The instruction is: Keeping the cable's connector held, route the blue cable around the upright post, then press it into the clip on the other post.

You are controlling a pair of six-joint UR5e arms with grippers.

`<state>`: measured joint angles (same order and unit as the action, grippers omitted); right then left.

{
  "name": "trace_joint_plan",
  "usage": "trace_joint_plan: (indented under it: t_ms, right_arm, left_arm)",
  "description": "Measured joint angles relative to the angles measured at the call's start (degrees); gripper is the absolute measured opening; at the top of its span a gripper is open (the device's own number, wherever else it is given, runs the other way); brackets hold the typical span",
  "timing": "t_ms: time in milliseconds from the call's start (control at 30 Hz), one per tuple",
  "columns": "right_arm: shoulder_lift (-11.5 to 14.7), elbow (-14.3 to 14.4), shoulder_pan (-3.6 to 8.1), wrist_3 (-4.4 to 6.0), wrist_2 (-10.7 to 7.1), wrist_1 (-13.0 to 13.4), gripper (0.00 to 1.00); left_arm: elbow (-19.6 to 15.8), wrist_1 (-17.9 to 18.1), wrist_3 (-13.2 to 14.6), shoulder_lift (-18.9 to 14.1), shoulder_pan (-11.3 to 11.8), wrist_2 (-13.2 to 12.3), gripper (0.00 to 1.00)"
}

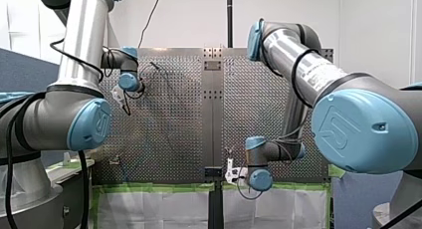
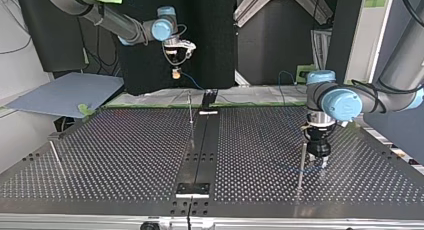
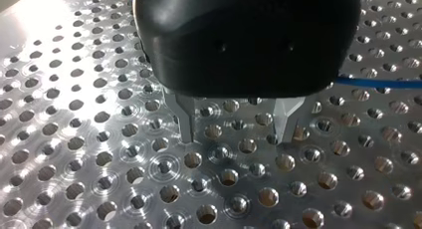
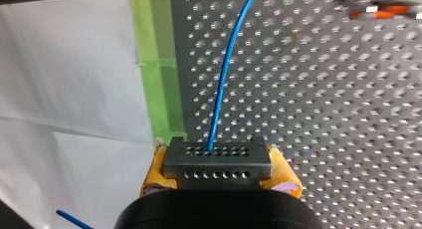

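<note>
My right gripper [image 4: 220,175] is shut on a black multi-hole connector [image 4: 217,157], gripped between its yellow pads [image 4: 152,176]. The blue cable [image 4: 222,84] runs from the connector out over the perforated plate. In the top view that gripper [image 2: 176,74] hangs raised above the table's far edge. My left gripper [image 3: 234,139] stands open just above the plate, with nothing between its metal fingers [image 3: 186,122]. A stretch of blue cable [image 3: 383,82] lies beside it. In the top view it [image 2: 318,161] sits close beside an upright post [image 2: 301,165].
A thin post [image 2: 190,110] stands near the centre rail [image 2: 202,145], and another post [image 2: 54,151] leans at the top view's left. A blurred orange-and-white part [image 4: 378,11] shows far ahead of my right gripper. Green tape [image 4: 158,74] edges the plate.
</note>
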<state>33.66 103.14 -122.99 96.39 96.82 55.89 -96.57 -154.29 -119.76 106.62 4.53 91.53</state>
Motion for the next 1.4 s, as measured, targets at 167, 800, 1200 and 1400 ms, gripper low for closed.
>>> trace_joint_plan:
  t_ms: [167,800,1200,1400]
  right_arm:
    - [2.6,2.6,0.05,0.15,-1.11,1.0,0.0]
    - [8.7,11.2,1.76,1.68,-2.0,7.7,0.0]
    - [4.9,11.4,2.93,1.55,-2.06,10.8,0.0]
    - [4.6,11.4,3.06,1.04,-2.12,10.9,0.0]
  left_arm:
    - [0.0,0.0,0.0,0.0,0.1,0.0,0.78]
    - [0.0,-0.3,-0.2,0.0,0.5,0.0,0.78]
    - [0.0,-1.8,-1.6,0.0,0.2,-0.1,0.82]
    - [0.0,-2.4,-4.5,0.0,-0.1,-1.5,0.89]
